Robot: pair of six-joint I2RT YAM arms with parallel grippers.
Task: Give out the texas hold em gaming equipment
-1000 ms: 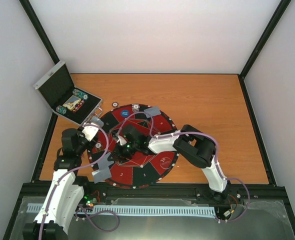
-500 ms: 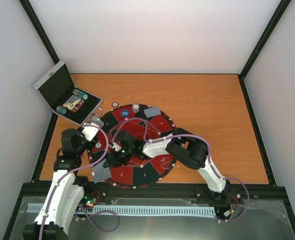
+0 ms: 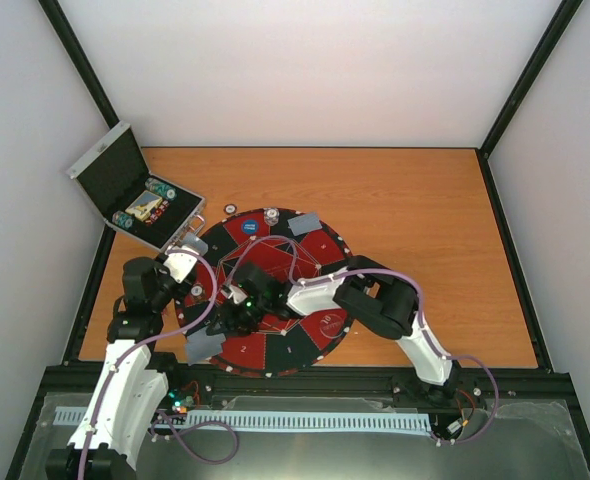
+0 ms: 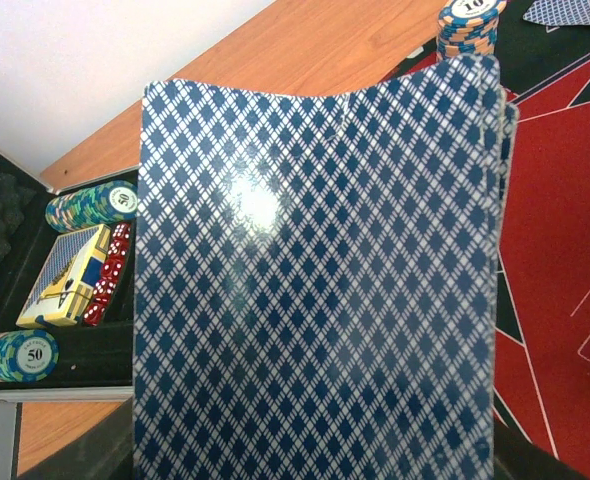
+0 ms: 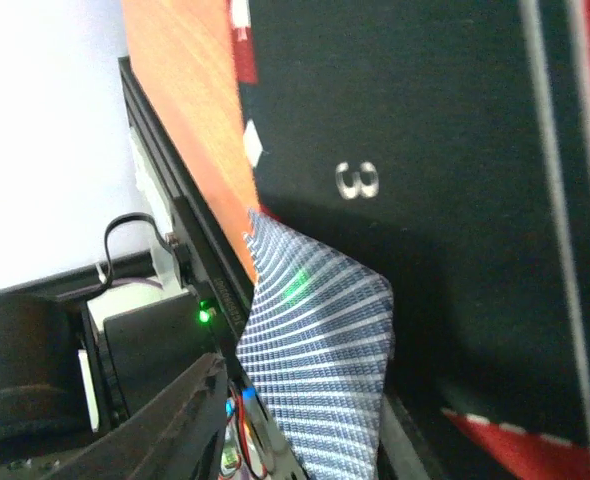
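Note:
My left gripper (image 3: 182,262) hovers at the mat's left rim, shut on a deck of blue diamond-backed cards (image 4: 315,280) that fills the left wrist view and hides its fingers. My right gripper (image 3: 225,320) reaches across the round red-and-black mat (image 3: 320,250) to its near-left edge. There a card (image 5: 315,340) lies curled over the mat's rim near the number 3, also seen as the card (image 3: 204,346) from above. One dark finger (image 5: 165,420) stands apart from it, with a gap showing. Another card (image 3: 305,224) and a chip stack (image 3: 272,215) sit at the far rim.
An open silver case (image 3: 115,180) at the far left holds chip stacks (image 4: 90,205), a card box (image 4: 65,280) and red dice (image 4: 110,275). A blue button (image 3: 249,227) and a white button (image 3: 230,209) lie near the mat's far edge. The black table rail (image 5: 200,270) runs beside the card.
My right gripper has moved toward the near-left rim of the mat with a card and its jaws have parted. The left arm and its deck have stayed put.

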